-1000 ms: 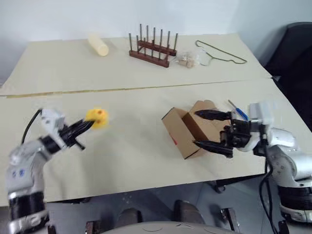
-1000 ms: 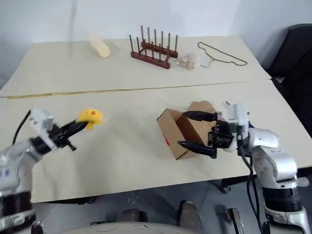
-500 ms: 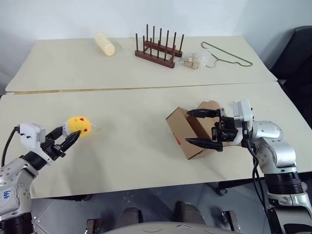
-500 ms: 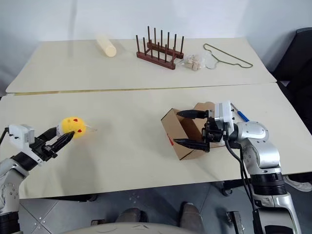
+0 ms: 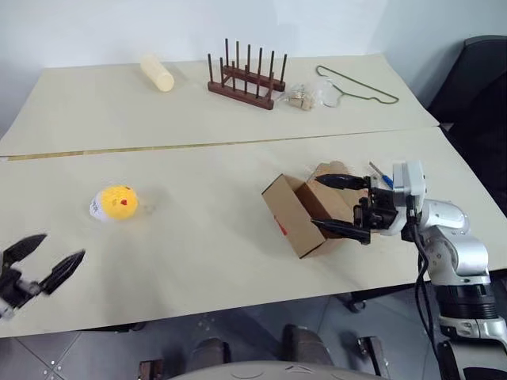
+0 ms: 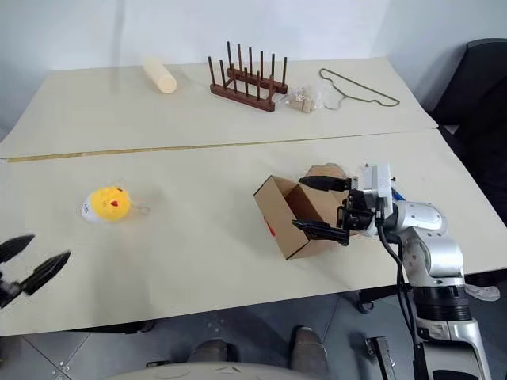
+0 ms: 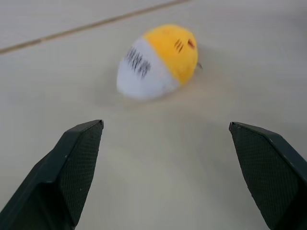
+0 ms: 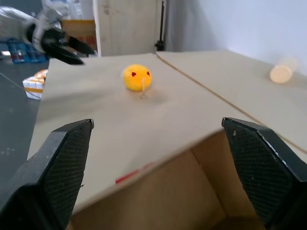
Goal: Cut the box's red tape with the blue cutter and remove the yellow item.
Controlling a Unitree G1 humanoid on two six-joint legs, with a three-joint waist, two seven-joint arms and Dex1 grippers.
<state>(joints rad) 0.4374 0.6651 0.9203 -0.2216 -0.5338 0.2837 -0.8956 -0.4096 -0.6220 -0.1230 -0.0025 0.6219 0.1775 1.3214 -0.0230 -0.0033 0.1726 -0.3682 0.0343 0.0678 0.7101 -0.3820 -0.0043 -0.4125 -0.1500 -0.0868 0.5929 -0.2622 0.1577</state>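
So the yellow item [image 5: 116, 203] is sitting out on the tabletop [image 5: 206, 237] by itself, over on the left side, well apart from the box [image 5: 305, 214]. It's a round, fuzzy plush thing, yellow on top with a white end that has dark scribbly lines on it, plus a couple of small red marks. Nothing is touching it.

The left gripper [image 5: 36, 264] hangs near the front left edge of the tabletop, near the plush but clear of it, with its two black fingers [image 7: 72, 167] spread wide. Up close the finger pads have a fine cross-hatched grip texture and taper to wedge tips.

The box is plain brown cardboard, rectangular, lid flaps up and the inside open. There's a bit of the red tape [image 5: 283, 228] on the side wall facing the camera. The right gripper [image 6: 322, 207] is at the box's open top, fingers wide apart, one over the far flap and one by the near edge; can't tell if they actually touch the cardboard.

The blue cutter [image 5: 379, 174] lies just behind the right gripper, thin and pen-like, partly hidden.

Back of the tabletop: a dark wooden peg rack [image 5: 246, 76], a pale cream cylinder [image 5: 157, 73], a thin wire hanger [image 5: 356, 85] and a small clear bag [image 5: 305, 98] of something tan.
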